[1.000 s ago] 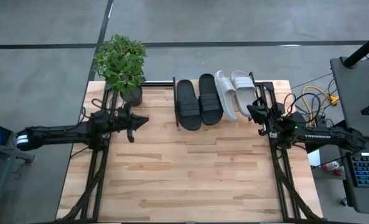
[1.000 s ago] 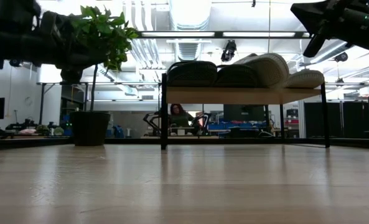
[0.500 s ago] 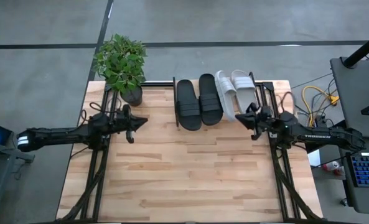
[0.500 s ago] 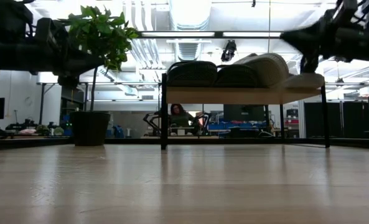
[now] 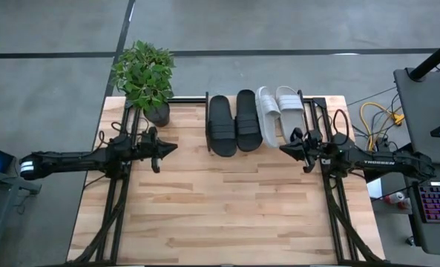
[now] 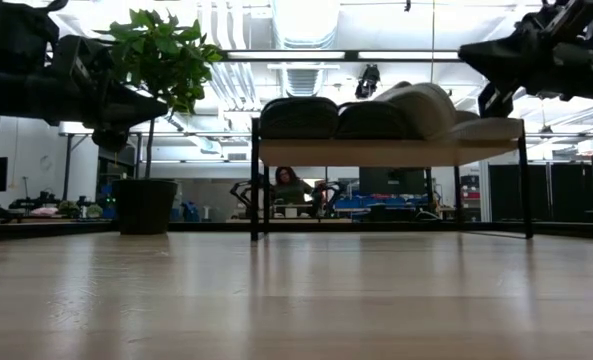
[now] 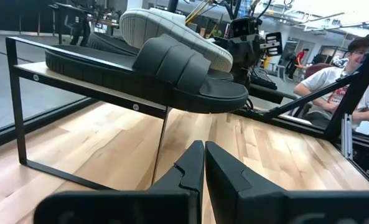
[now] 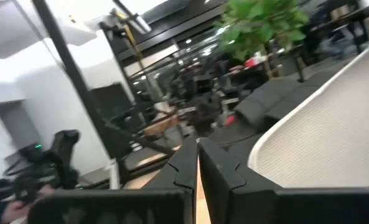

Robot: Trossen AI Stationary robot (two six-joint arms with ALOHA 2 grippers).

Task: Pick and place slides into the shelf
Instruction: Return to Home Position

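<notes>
Four slides lie side by side on the shelf (image 5: 208, 141) at the table's far middle: a black pair (image 5: 221, 126) (image 5: 248, 119) on the left and a white pair (image 5: 268, 115) (image 5: 289, 105) on the right. My left gripper (image 5: 173, 146) is shut and level in the air left of the shelf, pointing at it. The left wrist view shows a black slide (image 7: 178, 74) on the plank (image 7: 97, 87). My right gripper (image 5: 282, 147) is shut and points toward the table's left, just near of the white pair. A white slide (image 8: 333, 130) shows at the right side of its wrist view. My right gripper's shut fingers (image 6: 491, 95) hang just beside the right white slide's near end (image 6: 486, 128). I cannot tell whether they touch it.
A potted plant (image 5: 144, 74) stands at the far left corner, close behind my left arm. The near half of the wooden table (image 5: 227, 215) is bare boards. A seated person (image 7: 352, 68) and desks lie beyond the right edge.
My right gripper has come down and turned from pointing left and a little toward the far edge to pointing toward the table's left, level by the white slides. My left gripper has sunk a little. The shelf with its slides has swung slightly, its left end shifting left.
</notes>
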